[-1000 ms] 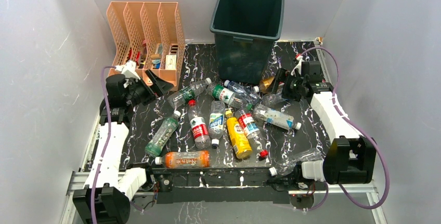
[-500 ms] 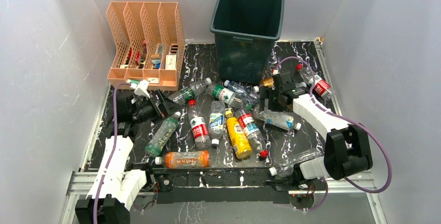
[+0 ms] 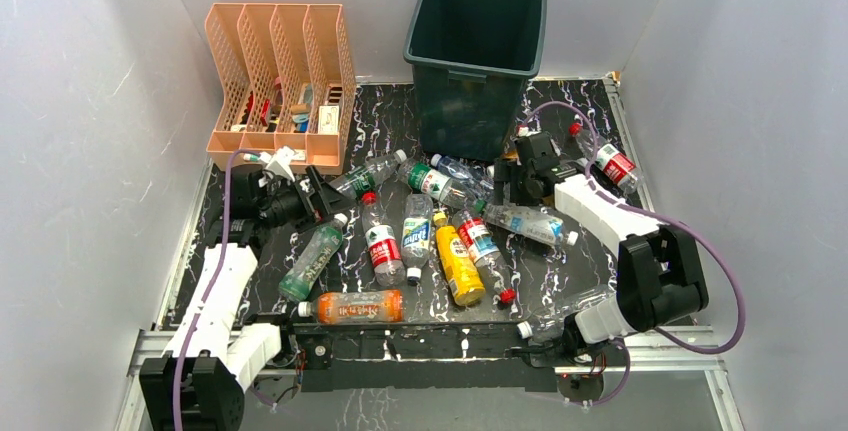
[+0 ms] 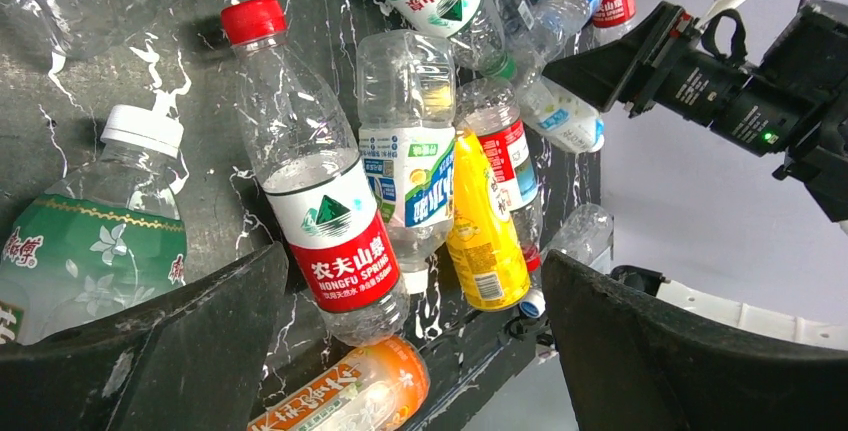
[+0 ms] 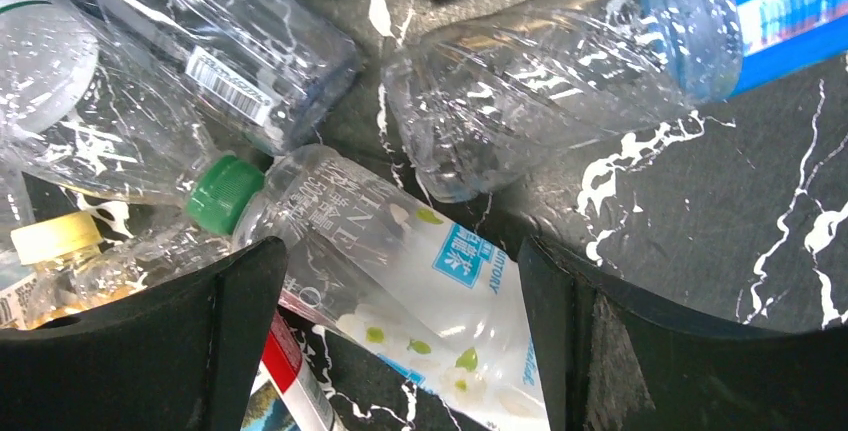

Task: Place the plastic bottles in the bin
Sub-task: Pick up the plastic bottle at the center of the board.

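The black marbled table [image 3: 590, 251] sat between white walls. We saw the dark green bin [image 3: 476, 51] standing upright at the middle of its far edge and a peach file organizer [image 3: 280, 81] in the far left corner. The plastic bottles [image 3: 415, 229] lay on their sides across the middle of the table, with an orange bottle [image 3: 355, 305] by the near edge and a red-labelled bottle [image 3: 612, 163] near the right edge. The left gripper [image 3: 328, 198] hung wide and empty over a red-capped Nongfu Spring bottle [image 4: 320, 201]. The right gripper [image 3: 503, 183], equally wide and empty, framed a green-capped bottle [image 5: 400, 281].
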